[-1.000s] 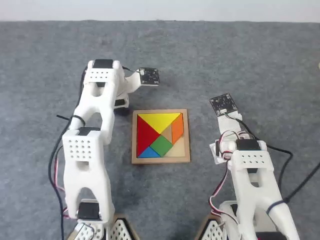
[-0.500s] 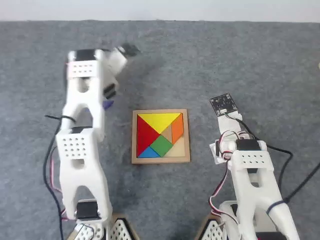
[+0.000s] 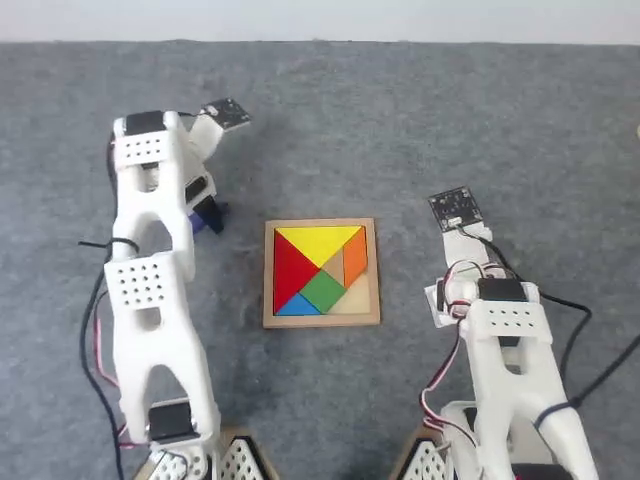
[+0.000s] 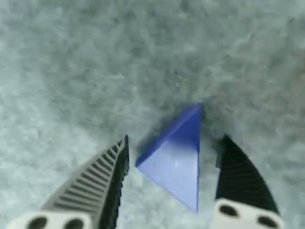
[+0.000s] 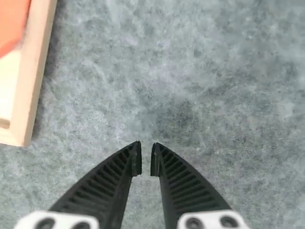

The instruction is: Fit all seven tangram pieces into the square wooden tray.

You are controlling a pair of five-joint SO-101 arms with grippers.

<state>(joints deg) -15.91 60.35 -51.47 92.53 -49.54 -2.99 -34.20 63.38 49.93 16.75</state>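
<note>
The square wooden tray (image 3: 320, 321) lies at the table's middle and holds a yellow triangle (image 3: 320, 243), a red triangle (image 3: 290, 270), a green square (image 3: 323, 290), an orange piece (image 3: 356, 262), a brown triangle (image 3: 335, 265) and a small blue triangle (image 3: 296, 306). Bare wood (image 3: 356, 300) shows in its near right corner. A loose blue triangle (image 4: 176, 162) lies on the grey mat left of the tray (image 3: 212, 213). My left gripper (image 4: 174, 140) hangs open over it, one finger on each side. Right of the tray, my right gripper (image 5: 145, 144) is shut on nothing, just above the mat.
Grey felt mat (image 3: 400, 120) covers the whole table. The tray's corner (image 5: 21, 109) with an orange piece (image 5: 12, 24) lies close beside my right gripper. Cables trail from both arms near the front edge.
My left arm has swung left, away from the tray's back left corner, and now sits over the loose blue triangle. The right arm has barely shifted.
</note>
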